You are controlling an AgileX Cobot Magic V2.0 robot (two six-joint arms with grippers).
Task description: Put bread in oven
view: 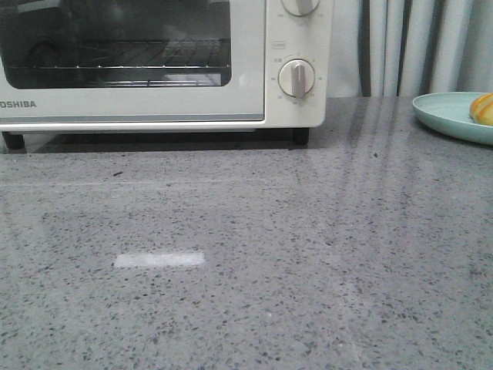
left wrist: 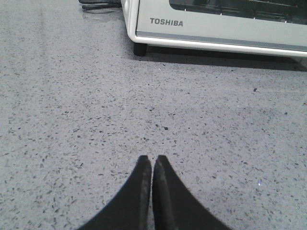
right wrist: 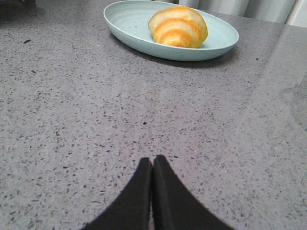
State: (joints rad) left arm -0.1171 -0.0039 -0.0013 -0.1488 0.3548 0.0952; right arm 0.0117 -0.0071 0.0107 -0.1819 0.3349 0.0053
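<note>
The bread (right wrist: 179, 26), a golden-brown roll with orange stripes, lies on a pale blue plate (right wrist: 129, 21); in the front view only its edge (view: 483, 109) shows on the plate (view: 443, 112) at the far right. The cream-white Toshiba oven (view: 154, 104) stands at the back left with its glass door shut; it also shows in the left wrist view (left wrist: 216, 28). My left gripper (left wrist: 152, 158) is shut and empty above the counter, short of the oven. My right gripper (right wrist: 153, 159) is shut and empty, well short of the plate. Neither gripper shows in the front view.
The speckled grey stone counter (view: 246, 254) spreads in front of the oven. Two round dial knobs (view: 296, 79) sit on the oven's right side. Grey curtains (view: 416, 46) hang behind the plate. A dark cable (left wrist: 98, 5) lies beside the oven's far corner.
</note>
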